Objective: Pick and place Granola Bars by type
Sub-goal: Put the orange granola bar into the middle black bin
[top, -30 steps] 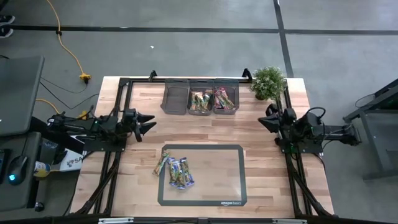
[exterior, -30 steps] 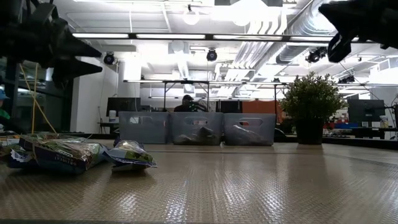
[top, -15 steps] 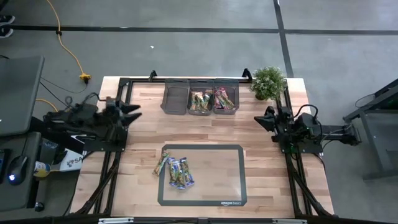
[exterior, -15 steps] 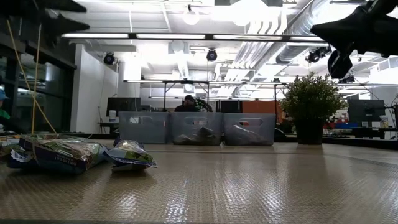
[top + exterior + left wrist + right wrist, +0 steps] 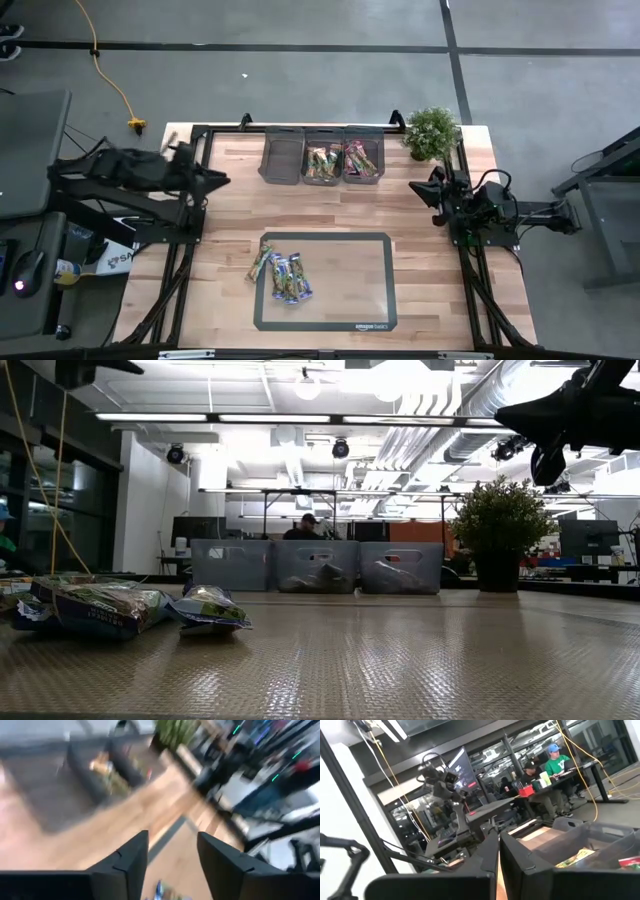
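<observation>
Several granola bars (image 5: 281, 275) in blue and green wrappers lie in a heap on the left part of the dark-framed mat (image 5: 372, 280); the low view shows them (image 5: 96, 606) at table height. More bars lie in the middle bin (image 5: 322, 160) and the right bin (image 5: 361, 159); the left bin (image 5: 281, 158) looks bare. My left gripper (image 5: 216, 180) hangs high over the table's left edge, open and holding nothing (image 5: 172, 851). My right gripper (image 5: 416, 189) is shut near the right edge, also holding nothing (image 5: 498, 854).
A potted plant (image 5: 432, 132) stands at the far right corner beside the bins. A black frame runs along the table's left, far and right edges (image 5: 226, 128). Bare wood lies between the bins and the mat (image 5: 330, 208).
My left gripper has risen well above the table and drawn back toward the left edge, leaving the top of the low view. My right gripper has moved slightly down and toward the table's middle and turned a little.
</observation>
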You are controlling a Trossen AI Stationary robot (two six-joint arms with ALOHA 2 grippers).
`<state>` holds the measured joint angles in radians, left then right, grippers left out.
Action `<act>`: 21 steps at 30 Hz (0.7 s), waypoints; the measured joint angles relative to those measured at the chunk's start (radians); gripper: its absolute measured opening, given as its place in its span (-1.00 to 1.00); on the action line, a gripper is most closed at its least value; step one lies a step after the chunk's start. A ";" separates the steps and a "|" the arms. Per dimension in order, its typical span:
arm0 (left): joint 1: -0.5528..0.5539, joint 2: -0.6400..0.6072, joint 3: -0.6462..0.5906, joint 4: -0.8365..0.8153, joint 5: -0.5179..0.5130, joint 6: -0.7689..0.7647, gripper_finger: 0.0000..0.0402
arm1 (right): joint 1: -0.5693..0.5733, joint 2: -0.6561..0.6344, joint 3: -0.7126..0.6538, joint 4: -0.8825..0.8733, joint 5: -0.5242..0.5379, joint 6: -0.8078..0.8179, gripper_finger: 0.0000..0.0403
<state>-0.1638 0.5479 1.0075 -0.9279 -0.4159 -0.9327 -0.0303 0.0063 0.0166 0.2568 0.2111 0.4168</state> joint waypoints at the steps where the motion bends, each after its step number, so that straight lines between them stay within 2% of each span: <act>1: 0.000 0.048 0.037 -0.039 0.020 -0.019 -0.21 | 0.000 0.000 0.000 0.000 0.000 -0.004 -1.00; 6: 0.000 0.269 0.181 -0.217 0.149 -0.120 -0.38 | 0.000 0.000 0.000 -0.003 0.000 -0.006 -1.00; 10: 0.000 0.415 0.205 -0.265 0.280 -0.161 -0.42 | 0.000 0.000 0.000 -0.003 0.000 -0.007 -1.00; 16: 0.000 0.614 0.205 -0.331 0.391 -0.222 -0.38 | 0.000 0.000 0.000 -0.006 0.000 -0.007 -1.00; 21: 0.000 0.745 0.205 -0.341 0.453 -0.222 -0.25 | 0.000 0.000 0.000 -0.006 0.000 -0.007 -1.00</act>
<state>-0.1639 1.2926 1.2125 -1.2685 0.0373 -1.1547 -0.0303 0.0063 0.0170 0.2504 0.2108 0.4103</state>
